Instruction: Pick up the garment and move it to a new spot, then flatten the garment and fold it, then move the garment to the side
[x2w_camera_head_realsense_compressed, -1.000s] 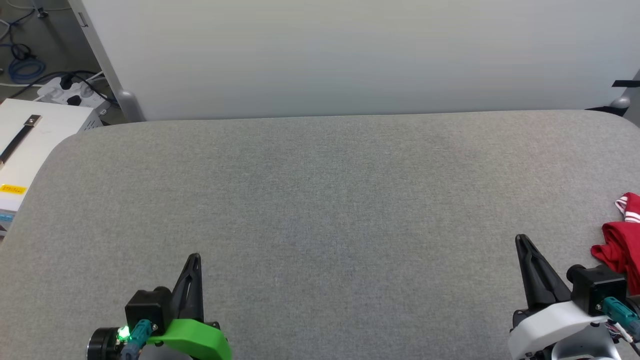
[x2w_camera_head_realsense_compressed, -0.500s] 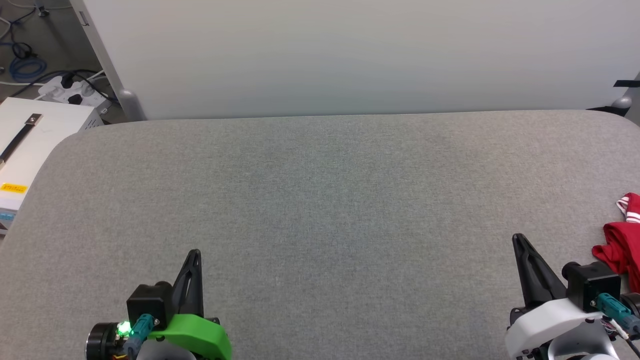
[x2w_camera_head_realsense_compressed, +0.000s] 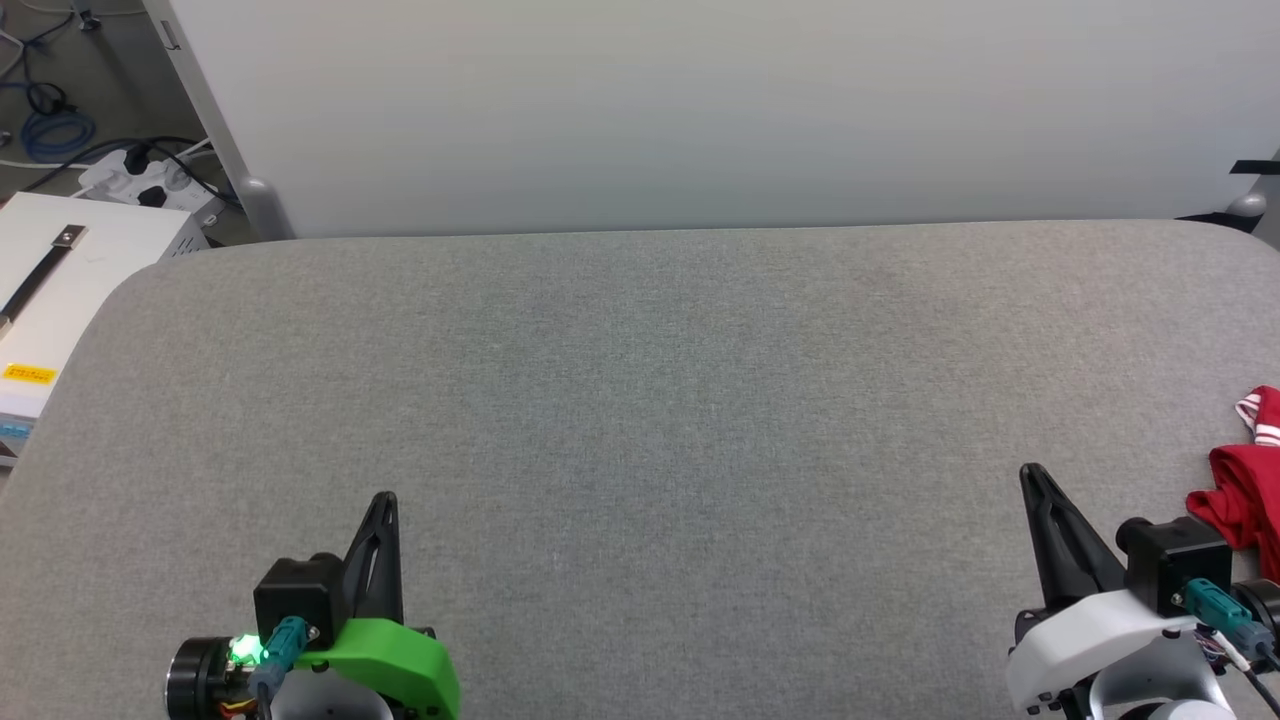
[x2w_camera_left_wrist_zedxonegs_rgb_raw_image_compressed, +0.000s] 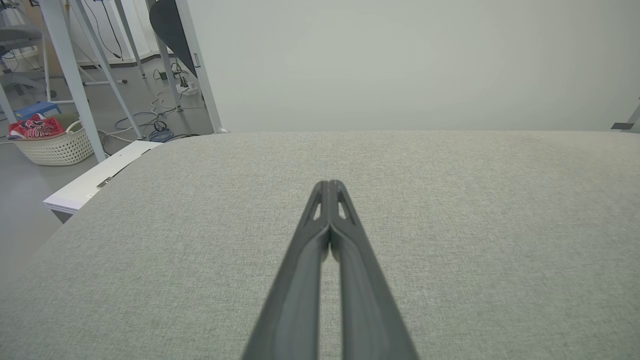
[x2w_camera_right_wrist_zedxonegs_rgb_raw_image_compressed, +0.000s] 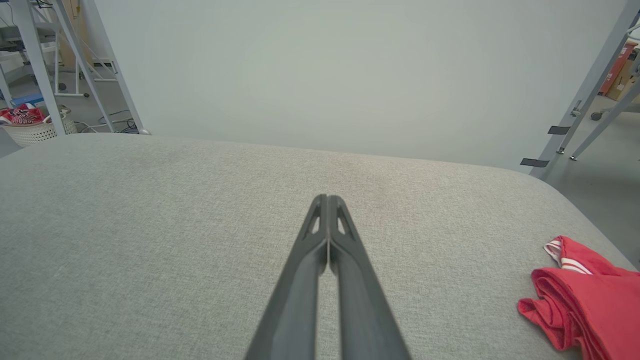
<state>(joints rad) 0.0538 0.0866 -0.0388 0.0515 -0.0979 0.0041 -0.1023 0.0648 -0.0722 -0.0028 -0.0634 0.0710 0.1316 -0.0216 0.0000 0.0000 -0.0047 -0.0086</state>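
1. Garment (x2w_camera_head_realsense_compressed: 1243, 500) lies bunched at the right edge of the table (x2w_camera_head_realsense_compressed: 640, 380), near the right gripper (x2w_camera_head_realsense_compressed: 1028, 472), and is not held.
2. Both grippers are closed w/ nothing in them. The left gripper (x2w_camera_head_realsense_compressed: 386, 498) is well apart from the cloth.
3. Risk: closed jaws would only push the heap, maybe off the edge, so they must open first.
4. Risk: a pinch takes several layers, so the cloth comes up twisted & hard to flatten.
5. Part of the garment is cut off in the head view, so the aim may be poor.
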